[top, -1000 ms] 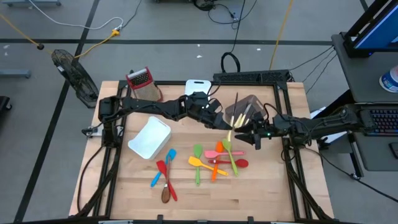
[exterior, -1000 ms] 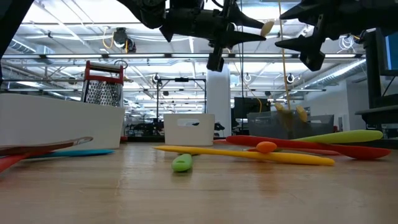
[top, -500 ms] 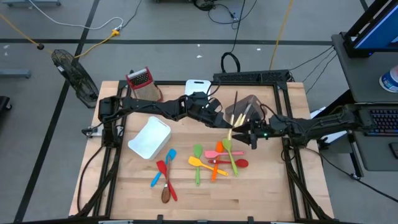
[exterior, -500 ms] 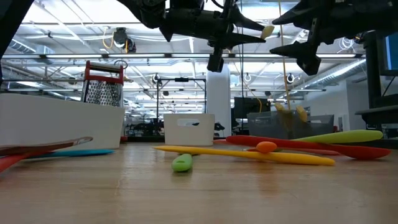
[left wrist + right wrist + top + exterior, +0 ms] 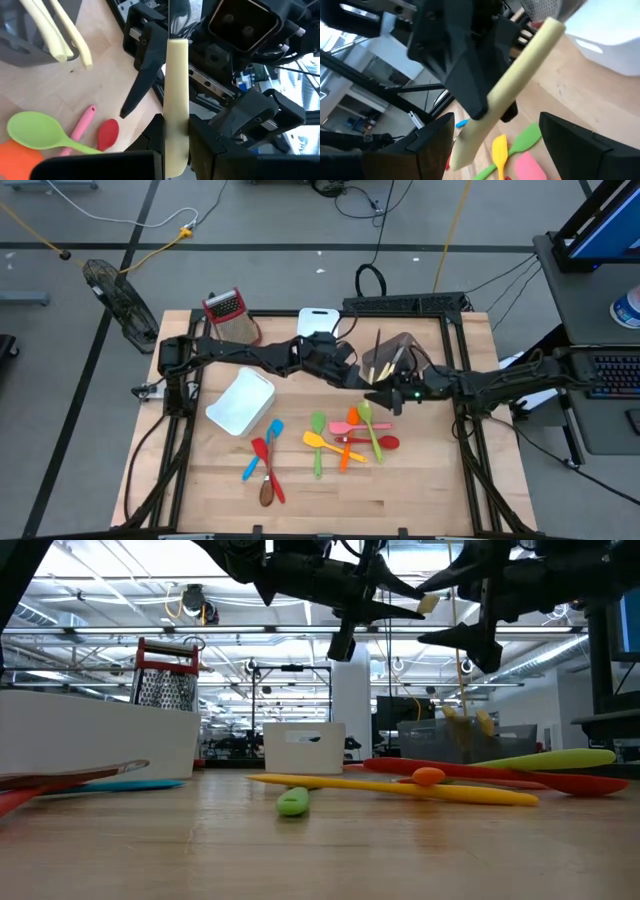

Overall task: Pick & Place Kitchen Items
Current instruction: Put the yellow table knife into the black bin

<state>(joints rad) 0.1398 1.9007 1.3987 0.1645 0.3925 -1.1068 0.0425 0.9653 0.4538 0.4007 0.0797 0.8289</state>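
My left gripper (image 5: 352, 377) is shut on a cream utensil handle (image 5: 176, 100), held high above the table's middle. My right gripper (image 5: 383, 395) is open right beside it. Its two fingers (image 5: 432, 145) stand on either side of the handle's free end (image 5: 428, 603) without touching it. On the wood below lie loose utensils: a green spoon (image 5: 366, 416), pink, orange, red and yellow ones (image 5: 313, 440), and a blue (image 5: 274, 428), red and brown group farther left. My left gripper pinches the cream handle between its two fingers (image 5: 200, 145). The handle lies across the fingers and sticks out on both sides of them. It is about level and lifted clear of the table.
A grey bin (image 5: 398, 352) with cream and yellow utensils stands at the back right. A white bin (image 5: 241, 401) lies left of centre, and another white bin (image 5: 318, 320) and a red-handled box grater (image 5: 225, 308) stand at the far edge.
My right gripper has gone toward the table's left, toward my left gripper, staying open. Its fingers now stand around the free end of the cream handle. My left gripper has held the handle nearly still.
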